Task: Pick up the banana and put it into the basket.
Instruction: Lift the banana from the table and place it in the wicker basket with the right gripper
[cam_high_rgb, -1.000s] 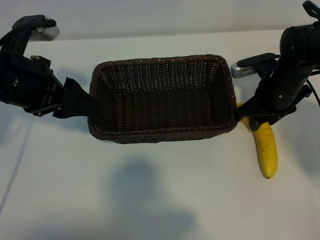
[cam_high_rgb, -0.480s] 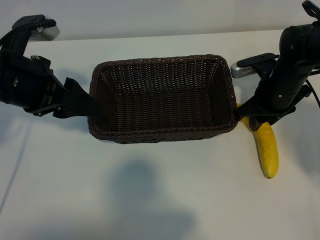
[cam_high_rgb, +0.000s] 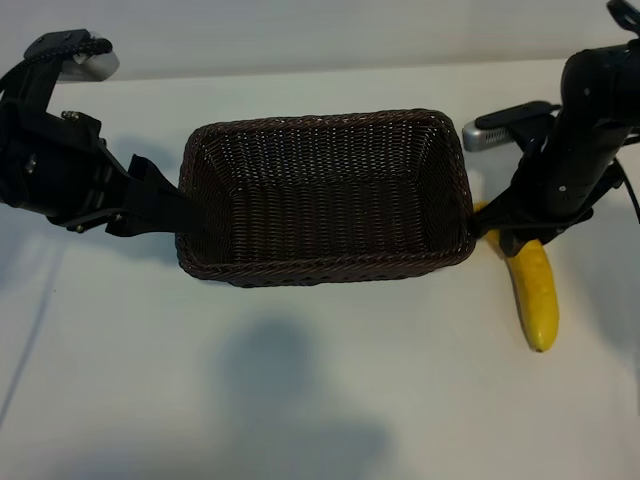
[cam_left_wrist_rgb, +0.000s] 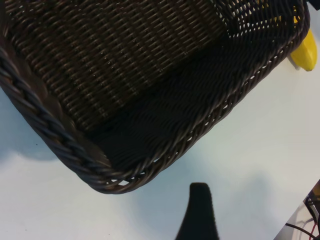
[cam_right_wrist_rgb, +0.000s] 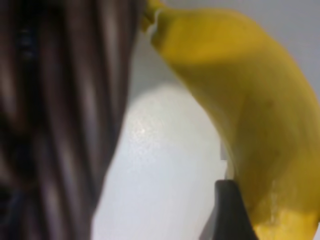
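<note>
One banana (cam_high_rgb: 534, 292), one basket (cam_high_rgb: 325, 265), two arms

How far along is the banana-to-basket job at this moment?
Done: the right gripper has reached the banana beside the basket. In hand: its fingers sit at the banana's stem half; a lift is not evident. Left: raise it, carry it over the rim, release. The basket holds nothing; the left gripper sits at the opposite wall.

Right gripper (cam_high_rgb: 497, 232) down over banana's (cam_high_rgb: 536, 300) upper end, just right of basket (cam_high_rgb: 325, 262); left gripper (cam_high_rgb: 170, 212) at basket's left wall.
</note>
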